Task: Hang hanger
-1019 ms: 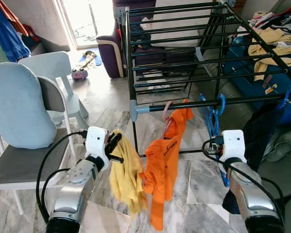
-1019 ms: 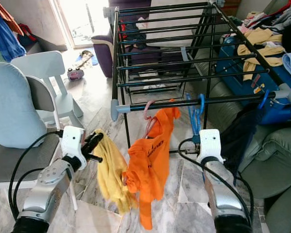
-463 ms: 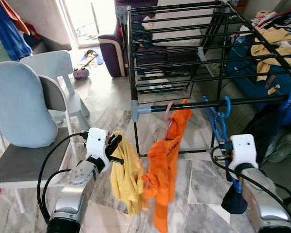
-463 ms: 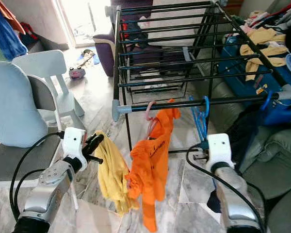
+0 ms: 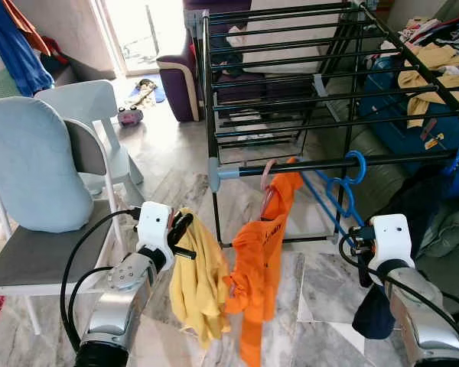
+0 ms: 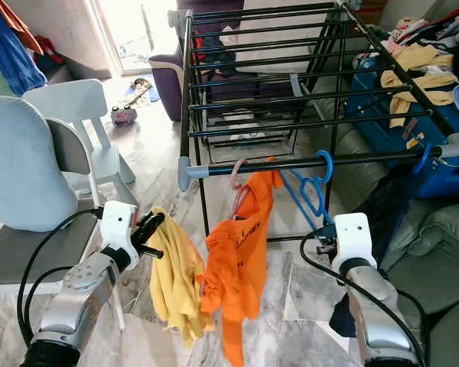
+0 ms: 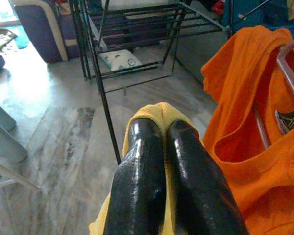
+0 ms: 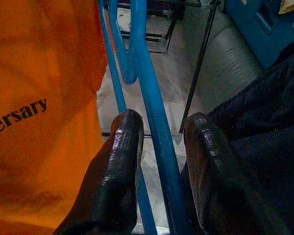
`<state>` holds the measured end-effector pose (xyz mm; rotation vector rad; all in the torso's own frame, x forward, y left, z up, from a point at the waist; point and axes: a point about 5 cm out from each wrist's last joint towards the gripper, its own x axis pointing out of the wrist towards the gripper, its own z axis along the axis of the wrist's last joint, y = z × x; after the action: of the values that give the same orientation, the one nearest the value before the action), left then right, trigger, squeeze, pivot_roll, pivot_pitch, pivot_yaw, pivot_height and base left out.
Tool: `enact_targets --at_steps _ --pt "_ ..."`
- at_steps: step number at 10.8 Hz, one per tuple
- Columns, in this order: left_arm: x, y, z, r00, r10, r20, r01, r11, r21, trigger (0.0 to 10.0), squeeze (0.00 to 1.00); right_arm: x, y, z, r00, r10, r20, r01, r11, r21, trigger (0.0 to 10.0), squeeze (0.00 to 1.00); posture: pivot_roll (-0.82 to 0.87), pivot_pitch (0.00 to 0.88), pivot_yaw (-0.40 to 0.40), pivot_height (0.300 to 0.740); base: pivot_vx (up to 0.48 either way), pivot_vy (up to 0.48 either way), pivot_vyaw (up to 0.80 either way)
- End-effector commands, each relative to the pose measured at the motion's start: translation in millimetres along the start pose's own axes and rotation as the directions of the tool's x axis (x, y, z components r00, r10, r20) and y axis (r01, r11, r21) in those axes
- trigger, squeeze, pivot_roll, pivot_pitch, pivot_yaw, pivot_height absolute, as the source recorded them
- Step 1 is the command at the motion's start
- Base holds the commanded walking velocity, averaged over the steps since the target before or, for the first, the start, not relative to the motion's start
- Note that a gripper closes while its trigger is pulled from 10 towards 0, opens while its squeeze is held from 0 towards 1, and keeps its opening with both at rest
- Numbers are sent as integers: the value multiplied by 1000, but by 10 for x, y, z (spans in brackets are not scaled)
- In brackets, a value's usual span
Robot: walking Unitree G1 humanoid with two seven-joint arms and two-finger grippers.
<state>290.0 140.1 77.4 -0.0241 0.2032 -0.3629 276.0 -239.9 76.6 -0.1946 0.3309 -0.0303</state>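
The right gripper [image 8: 159,147] is now a little farther to the right than 1 second ago. It has pulled the bottom of the blue hanger [image 5: 344,200] to the right, so the hanger now slants instead of hanging straight down. Its hook is still on the black bar [image 5: 329,163]. The dark cloth [image 5: 373,312] now hangs below the right arm.

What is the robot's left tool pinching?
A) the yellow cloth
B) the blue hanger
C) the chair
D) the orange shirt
A: the left tool has its two black fingers shut on the yellow cloth, which hangs down beside the orange shirt.
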Motion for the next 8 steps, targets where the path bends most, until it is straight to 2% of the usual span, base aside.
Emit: enact_targets --at_steps 1,2,5,8 --pt "25 14 80 1000 1 25 -1 1000 16 10000 0 32 0 55 1000 10 14 -10 1000 -11 10000 0 -215 0 94 740 0 0 0" --pt "29 16 78 1000 -1 23 1 1000 17 10000 0 51 -10 62 1000 18 19 -18 1000 -10 0 0 -215 0 95 740 0 0 0" --pt "41 12 79 1000 -7 20 6 1000 20 10000 0 114 -32 96 1000 19 23 -19 1000 -16 0 0 -214 0 98 740 0 0 0" --pt "37 11 76 1000 -2 17 2 1000 21 10000 0 136 14 100 999 34 25 -34 999 -14 0 0 -208 0 94 740 0 0 0"
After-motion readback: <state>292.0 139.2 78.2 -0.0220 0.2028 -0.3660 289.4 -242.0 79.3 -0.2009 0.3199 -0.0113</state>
